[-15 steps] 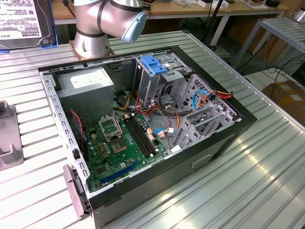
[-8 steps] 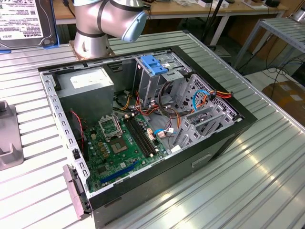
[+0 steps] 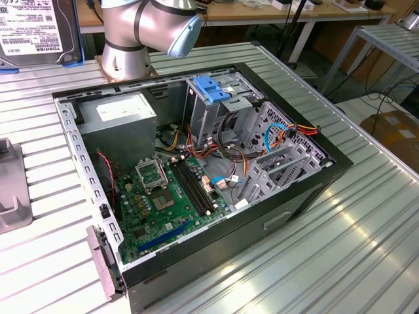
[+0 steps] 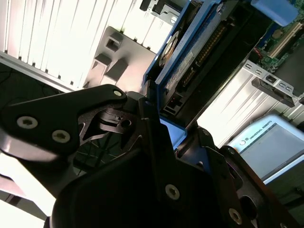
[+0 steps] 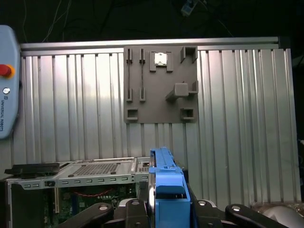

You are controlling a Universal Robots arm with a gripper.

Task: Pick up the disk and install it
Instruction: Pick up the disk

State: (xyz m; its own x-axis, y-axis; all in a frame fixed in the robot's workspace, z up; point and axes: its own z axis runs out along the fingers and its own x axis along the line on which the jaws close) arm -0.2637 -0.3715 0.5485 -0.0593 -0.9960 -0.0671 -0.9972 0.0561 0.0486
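- Since the black two-fingered gripper (image 5: 166,211) has its jaws clenched on the disk (image 5: 166,178), a flat grey-metal hard drive with bright blue plastic side rails, the pick-up reads as done. In the first wrist view a finger flanks the blue rail on each side.
- The disk hangs clear of the ribbed aluminium table (image 3: 340,229), edge-on to the wrist and touching nothing but the gripper. In the exterior view its white label shows in the upper corner on that view's left, well apart from the open black computer case (image 3: 196,261).
- Installing is all left to do, as I judge it. The disk is outside the case and not near the grey metal drive cage (image 3: 209,118), which carries a blue plastic bracket (image 3: 213,88) at its top. Whether a bay there is free I cannot tell.
- A tangle of orange, black and blue cables (image 3: 288,131) lies just beside the cage and looks the likeliest thing to snag a drive going in.
- Elsewhere in the case are a grey power-supply box (image 3: 121,114) near the arm's base and a green motherboard (image 3: 163,196) on the floor.
- Outside it, a grey moulded fixture plate (image 5: 159,83) lies on the table, and a pale-blue teach pendant (image 5: 7,80) sits at the table's edge. Neither is in the way.
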